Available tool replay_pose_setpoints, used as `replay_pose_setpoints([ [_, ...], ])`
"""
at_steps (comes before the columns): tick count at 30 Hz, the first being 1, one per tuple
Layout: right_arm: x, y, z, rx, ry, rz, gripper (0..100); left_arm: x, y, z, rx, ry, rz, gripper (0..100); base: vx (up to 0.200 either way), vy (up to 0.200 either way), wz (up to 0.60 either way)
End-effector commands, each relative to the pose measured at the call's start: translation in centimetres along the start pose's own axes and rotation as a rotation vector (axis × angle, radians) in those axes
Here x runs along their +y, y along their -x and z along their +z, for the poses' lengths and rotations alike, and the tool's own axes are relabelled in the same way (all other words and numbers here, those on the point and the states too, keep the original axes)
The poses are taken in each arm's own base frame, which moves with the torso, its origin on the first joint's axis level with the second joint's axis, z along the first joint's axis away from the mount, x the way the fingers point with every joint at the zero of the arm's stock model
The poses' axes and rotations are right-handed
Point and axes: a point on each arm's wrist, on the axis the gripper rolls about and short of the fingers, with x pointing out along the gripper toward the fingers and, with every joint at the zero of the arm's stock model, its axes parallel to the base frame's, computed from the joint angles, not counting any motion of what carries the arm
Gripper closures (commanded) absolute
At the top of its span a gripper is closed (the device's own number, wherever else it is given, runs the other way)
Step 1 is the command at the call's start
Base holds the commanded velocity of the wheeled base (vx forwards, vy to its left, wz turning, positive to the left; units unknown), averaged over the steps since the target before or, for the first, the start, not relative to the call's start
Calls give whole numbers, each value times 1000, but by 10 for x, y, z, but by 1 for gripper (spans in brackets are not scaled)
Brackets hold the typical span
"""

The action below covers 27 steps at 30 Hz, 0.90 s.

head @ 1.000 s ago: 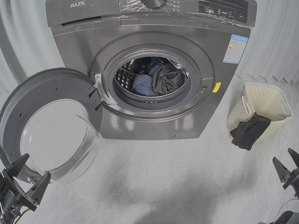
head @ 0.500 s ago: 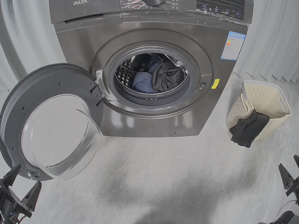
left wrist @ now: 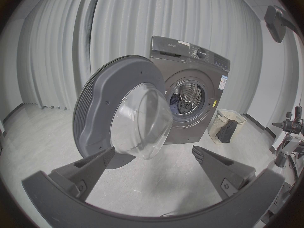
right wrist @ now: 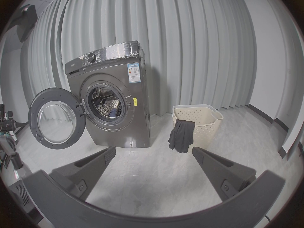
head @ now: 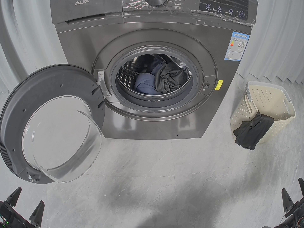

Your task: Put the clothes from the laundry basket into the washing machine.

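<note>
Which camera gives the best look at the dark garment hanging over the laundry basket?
Head view: the dark garment appears largest, draped over the laundry basket rim. Right wrist view shows it hanging down the wall; left wrist view, small and distant.

Pleated grey curtains [right wrist: 190,32] well ahead of the right gripper [right wrist: 152,149], marbled grey floor tiles [right wrist: 152,174] below it, dark skirting [right wrist: 262,113], even light
</note>
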Motion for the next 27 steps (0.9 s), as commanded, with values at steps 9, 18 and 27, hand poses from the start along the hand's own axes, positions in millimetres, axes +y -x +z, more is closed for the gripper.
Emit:
replay_pose_setpoints([
  [9, 2, 5, -11, -5, 59, 55, 0, 0, 4, -14, 28, -49, 67, 0, 0, -178, 0],
  [18, 2, 5, -11, -5, 59, 57, 0, 0, 4, -14, 26, -41, 64, 0, 0, -89, 0],
  [27, 2, 5, -11, -5, 59, 57, 0, 0, 4, -14, 28, -53, 64, 0, 0, 0, 0],
])
